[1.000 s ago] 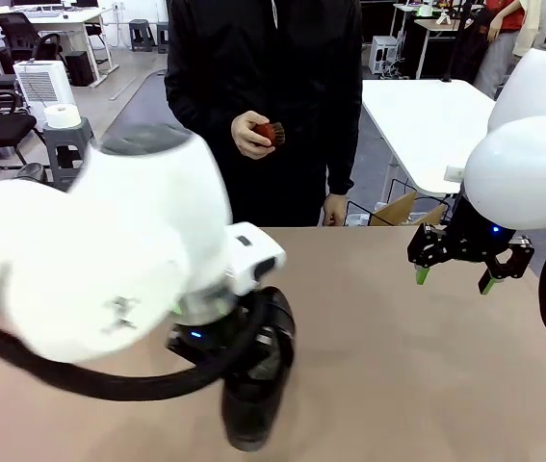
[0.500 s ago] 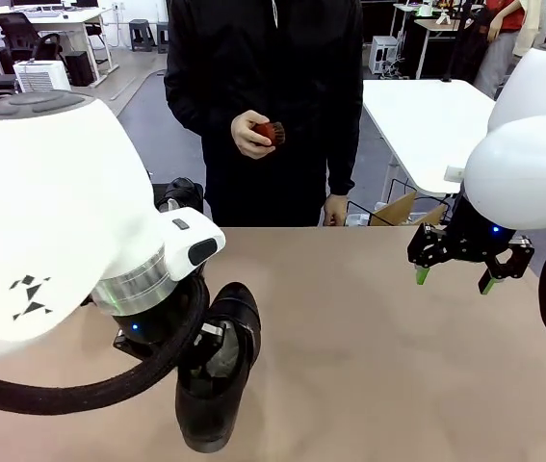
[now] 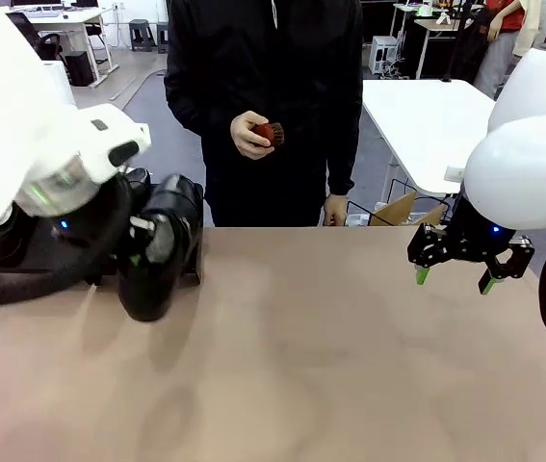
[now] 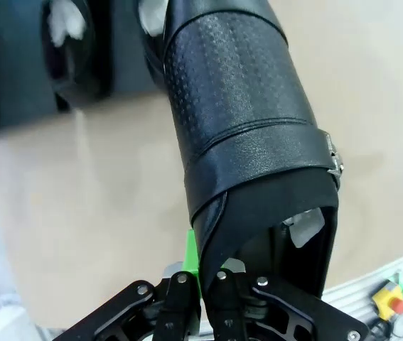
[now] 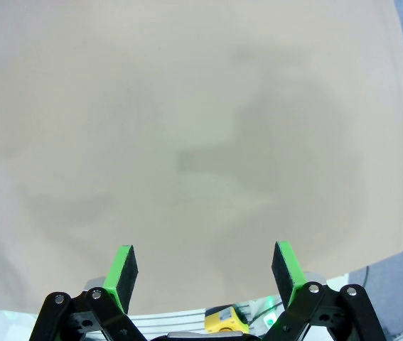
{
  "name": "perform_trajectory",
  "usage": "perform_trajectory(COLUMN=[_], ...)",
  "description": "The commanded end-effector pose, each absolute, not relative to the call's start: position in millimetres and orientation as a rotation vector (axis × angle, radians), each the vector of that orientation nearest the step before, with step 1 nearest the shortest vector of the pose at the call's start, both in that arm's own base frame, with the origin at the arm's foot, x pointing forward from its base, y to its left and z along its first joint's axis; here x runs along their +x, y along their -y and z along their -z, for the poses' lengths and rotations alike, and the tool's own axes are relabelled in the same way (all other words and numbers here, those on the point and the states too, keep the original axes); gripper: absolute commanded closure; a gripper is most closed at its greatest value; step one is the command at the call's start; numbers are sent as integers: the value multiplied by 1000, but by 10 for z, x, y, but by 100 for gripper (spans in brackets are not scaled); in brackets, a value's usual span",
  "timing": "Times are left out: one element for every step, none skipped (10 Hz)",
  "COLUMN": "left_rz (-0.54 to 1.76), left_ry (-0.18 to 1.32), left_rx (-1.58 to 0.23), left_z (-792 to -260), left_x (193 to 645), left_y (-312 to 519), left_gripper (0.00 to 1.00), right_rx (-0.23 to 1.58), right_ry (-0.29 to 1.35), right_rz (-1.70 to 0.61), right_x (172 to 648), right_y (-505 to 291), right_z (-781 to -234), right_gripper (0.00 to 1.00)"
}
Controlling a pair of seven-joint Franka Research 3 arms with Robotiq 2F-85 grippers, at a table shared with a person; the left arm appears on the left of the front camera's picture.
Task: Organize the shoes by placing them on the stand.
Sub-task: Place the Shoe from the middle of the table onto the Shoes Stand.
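Shoe [image 3: 157, 252], glossy black leather with white paper stuffing, has swung from your near table [image 3: 350, 366] edge to the low matte black stand [image 3: 51, 255]; your left hand [image 4: 201, 284] grips its heel collar, placement next. Your right hand [image 3: 454, 271] hovers open.

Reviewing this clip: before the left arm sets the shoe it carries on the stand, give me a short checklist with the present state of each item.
1. Left gripper clamped on the held shoe's heel rim: ok.
2. Held shoe off the table: ok.
3. Free spot on the stand beside the shoes already there: cannot tell.
4. Right gripper open, apart from the shoe: ok.
5. Person's hand, holding a brush, back from the stand: ok.
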State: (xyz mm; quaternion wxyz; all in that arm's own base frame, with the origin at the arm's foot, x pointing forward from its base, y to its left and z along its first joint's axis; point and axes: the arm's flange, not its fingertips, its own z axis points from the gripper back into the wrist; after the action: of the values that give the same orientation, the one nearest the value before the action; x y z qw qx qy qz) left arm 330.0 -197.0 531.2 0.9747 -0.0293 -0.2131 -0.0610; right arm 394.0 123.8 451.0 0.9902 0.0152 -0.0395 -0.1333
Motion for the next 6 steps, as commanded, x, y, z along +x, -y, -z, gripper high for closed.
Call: perform_trajectory(left_rz=[221, 173, -69, 179, 179, 102], left_ry=[460, 452, 323, 444, 444, 387], left_rx=[-5, -1, -56, -7, -7, -7], left_z=[-5256, -5290, -5365, -5262, -5262, -5205], left_x=[3634, 3812, 3648, 3652, 3652, 3749], left_y=[1905, 1763, 1704, 1802, 1802, 1695], left_gripper=[100, 100, 100, 100, 100, 100], right_rx=[25, 25, 25, 25, 25, 25], right_ry=[83, 83, 83, 83, 83, 83], right_rz=[254, 254, 254, 254, 254, 254], right_x=[3942, 3942, 3942, 3942, 3942, 3942], right_y=[-1222, -1222, -1222, -1222, -1222, -1222], right_z=[-4521, -4521, -4521, -4521, -4521, -4521], right_gripper=[0, 0, 0, 0, 0, 0])
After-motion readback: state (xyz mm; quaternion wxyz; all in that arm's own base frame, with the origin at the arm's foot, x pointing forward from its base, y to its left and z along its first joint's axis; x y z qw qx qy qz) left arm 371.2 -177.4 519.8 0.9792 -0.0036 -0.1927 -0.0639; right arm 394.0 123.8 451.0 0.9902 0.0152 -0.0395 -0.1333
